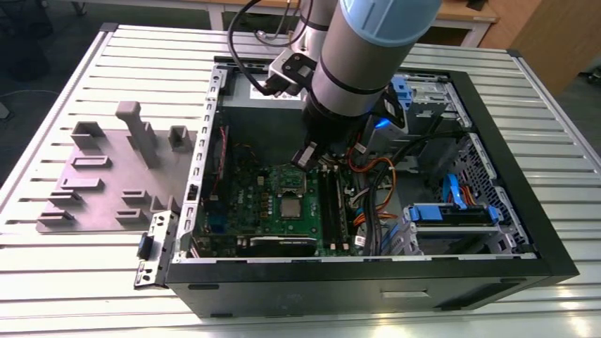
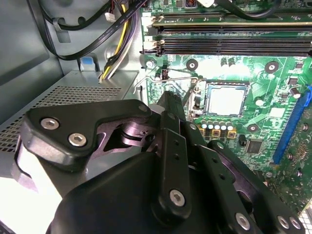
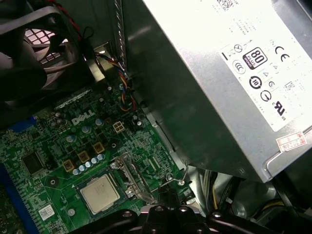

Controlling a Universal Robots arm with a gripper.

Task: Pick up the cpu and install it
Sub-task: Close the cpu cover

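Silver-lidded, the cpu (image 1: 293, 207) sits in its motherboard socket, just below the end effector (image 1: 310, 151) in the exterior view. In both wrist views the cpu (image 2: 225, 100) (image 3: 99, 194) lies just beyond the end effector (image 2: 168, 105) (image 3: 163, 197), beside the raised retention lever (image 3: 127, 171); the jaws are shut. A skewed descent could snag that lever or scrape the board.

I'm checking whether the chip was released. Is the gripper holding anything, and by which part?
Nothing appears held. The cpu lies in its socket on the motherboard, apart from the gripper; its fingers are shut.
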